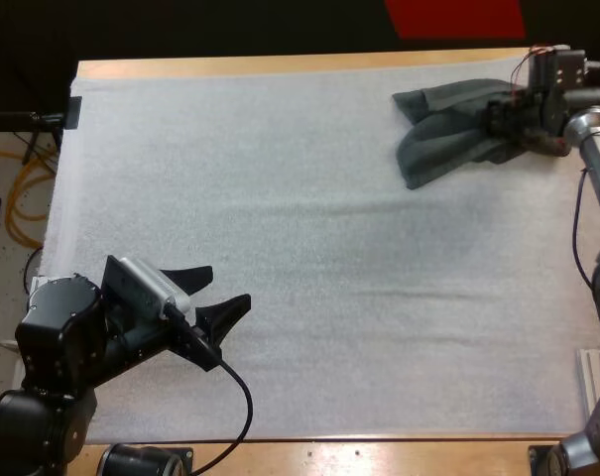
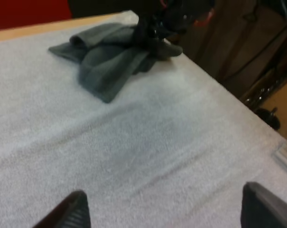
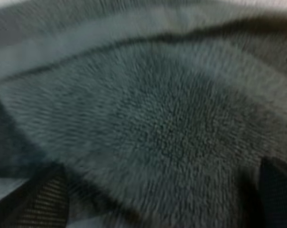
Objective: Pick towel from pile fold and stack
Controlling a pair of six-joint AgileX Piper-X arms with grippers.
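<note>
A crumpled dark grey-green towel [image 1: 443, 129] lies at the far right of the white mat [image 1: 309, 248]. My right gripper [image 1: 500, 117] is pressed down onto its right side. In the right wrist view the towel's pile [image 3: 152, 118] spreads close beneath my right gripper [image 3: 160, 175], and the two fingers stand wide apart with towel between them. My left gripper [image 1: 230, 286] hovers open over the mat's near left with nothing in it. From the left wrist view the towel [image 2: 110, 57] lies far ahead, with the right gripper [image 2: 160, 26] on its far edge.
The mat covers nearly the whole wooden table [image 1: 280, 65]. A wide bare stretch of mat [image 2: 148, 142] separates my left gripper from the towel. The mat's right edge runs just beyond the towel.
</note>
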